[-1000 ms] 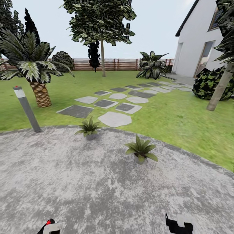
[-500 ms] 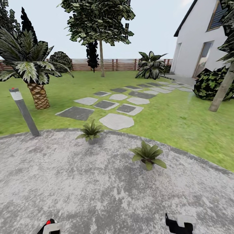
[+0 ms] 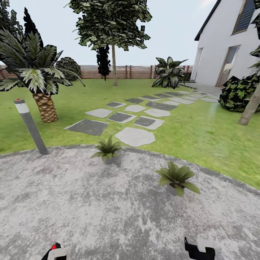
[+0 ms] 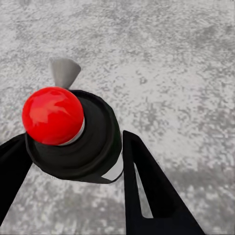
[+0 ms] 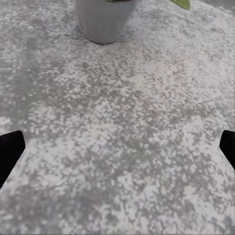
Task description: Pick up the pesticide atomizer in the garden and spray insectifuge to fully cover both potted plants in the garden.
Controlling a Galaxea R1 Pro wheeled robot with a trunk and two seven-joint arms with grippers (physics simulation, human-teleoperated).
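Both potted plants sit lower and further right than a second ago: camera moved, base closing in.

Head view: near plant [image 3: 176, 178] and far plant [image 3: 107, 150] stand on the patio [image 3: 90, 209] by its lawn edge, well apart, open paving all around. Lamp post [image 3: 30, 125] at left rim.

Left wrist view: left gripper [image 4: 73, 161] fingers clamped on the pesticide atomizer [image 4: 73, 134], black top, red knob.

Right wrist view: right gripper [image 5: 117, 147] fingers wide apart; grey pot [image 5: 103, 19] ahead.
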